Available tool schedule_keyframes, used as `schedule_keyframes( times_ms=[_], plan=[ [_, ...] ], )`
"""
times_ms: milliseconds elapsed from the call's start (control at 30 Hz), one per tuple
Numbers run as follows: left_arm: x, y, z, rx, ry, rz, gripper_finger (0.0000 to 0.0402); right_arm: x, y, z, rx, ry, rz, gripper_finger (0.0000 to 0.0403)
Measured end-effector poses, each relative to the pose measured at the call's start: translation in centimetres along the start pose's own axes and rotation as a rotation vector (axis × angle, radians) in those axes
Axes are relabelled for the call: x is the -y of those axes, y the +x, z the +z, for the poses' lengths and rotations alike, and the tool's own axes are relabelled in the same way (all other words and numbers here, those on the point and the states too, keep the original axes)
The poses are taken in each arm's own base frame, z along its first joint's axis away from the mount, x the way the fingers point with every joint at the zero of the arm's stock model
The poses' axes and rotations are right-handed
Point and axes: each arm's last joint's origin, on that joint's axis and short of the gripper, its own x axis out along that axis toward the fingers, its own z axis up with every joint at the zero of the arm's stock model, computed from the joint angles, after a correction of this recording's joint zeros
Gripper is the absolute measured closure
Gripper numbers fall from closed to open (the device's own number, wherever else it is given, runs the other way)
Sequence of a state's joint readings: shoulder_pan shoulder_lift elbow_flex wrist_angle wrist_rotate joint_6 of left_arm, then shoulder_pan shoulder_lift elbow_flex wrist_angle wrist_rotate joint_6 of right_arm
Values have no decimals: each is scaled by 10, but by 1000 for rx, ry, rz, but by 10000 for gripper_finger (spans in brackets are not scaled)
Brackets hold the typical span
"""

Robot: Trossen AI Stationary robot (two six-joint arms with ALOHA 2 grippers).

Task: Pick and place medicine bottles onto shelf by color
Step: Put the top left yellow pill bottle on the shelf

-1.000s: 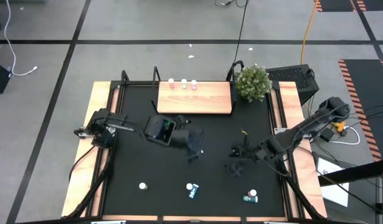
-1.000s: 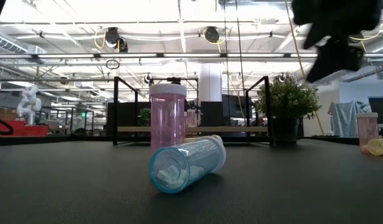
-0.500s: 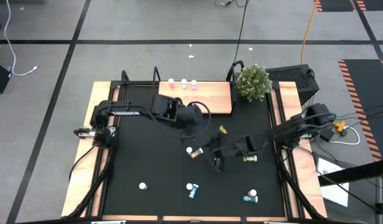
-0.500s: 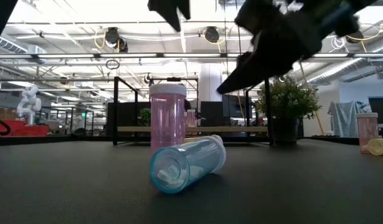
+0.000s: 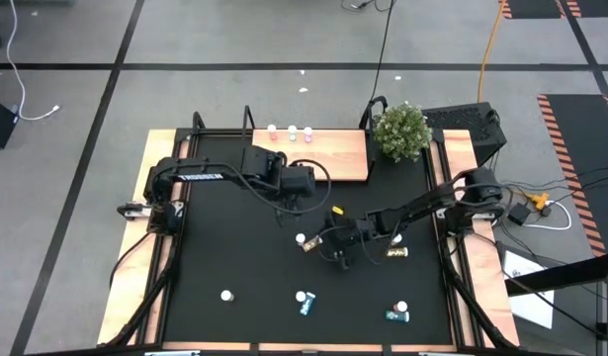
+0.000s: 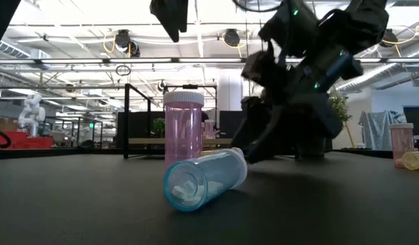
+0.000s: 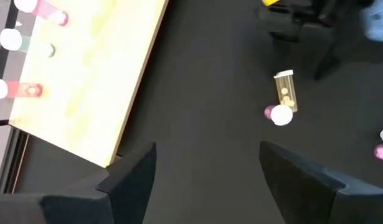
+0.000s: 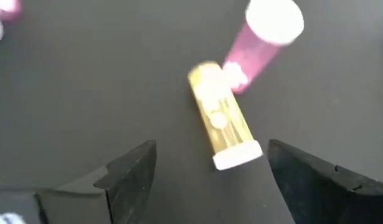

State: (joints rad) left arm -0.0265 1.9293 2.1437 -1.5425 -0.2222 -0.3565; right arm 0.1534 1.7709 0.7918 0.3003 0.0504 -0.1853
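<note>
Two hands, both empty with fingers spread. The right hand [image 5: 335, 247] has swung inward from the table's edge — over a fallen yellow bottle [image 8: 225, 123]. The left hand [image 5: 302, 194] has reached out beside the shelf [image 5: 313, 155].

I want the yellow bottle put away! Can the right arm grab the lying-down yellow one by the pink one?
Probably yes. The right gripper hangs open right over the yellow bottle, with bare mat around most of it. The pink bottle stands very close, so it might get bumped.

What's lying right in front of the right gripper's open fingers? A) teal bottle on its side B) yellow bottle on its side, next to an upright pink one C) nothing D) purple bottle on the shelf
B: the right wrist view shows the yellow bottle lying down beside the pink bottle.
</note>
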Motion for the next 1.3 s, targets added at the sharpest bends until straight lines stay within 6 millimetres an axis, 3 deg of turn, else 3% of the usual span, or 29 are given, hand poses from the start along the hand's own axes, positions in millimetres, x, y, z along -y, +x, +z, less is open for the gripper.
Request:
schedule_keyframes(
  times_ms=[400,633,767,967,1167,1300],
  plan=[
    [1,0,0,-7,-73,-15,117,7,22,-9,65,44,73,111],
    [4,-1,-2,-8,-83,-21,117,5,22,-12,33,128,79,189],
    [4,-1,-2,-8,-82,-22,117,6,10,-9,-17,219,83,251],
    [4,-1,-1,-5,-11,-24,117,10,-28,4,-64,390,74,319],
    [5,-1,3,37,33,-25,117,20,-58,19,11,435,34,355],
    [4,-1,5,58,-4,-22,117,27,-64,19,11,752,-28,355]
  ],
)
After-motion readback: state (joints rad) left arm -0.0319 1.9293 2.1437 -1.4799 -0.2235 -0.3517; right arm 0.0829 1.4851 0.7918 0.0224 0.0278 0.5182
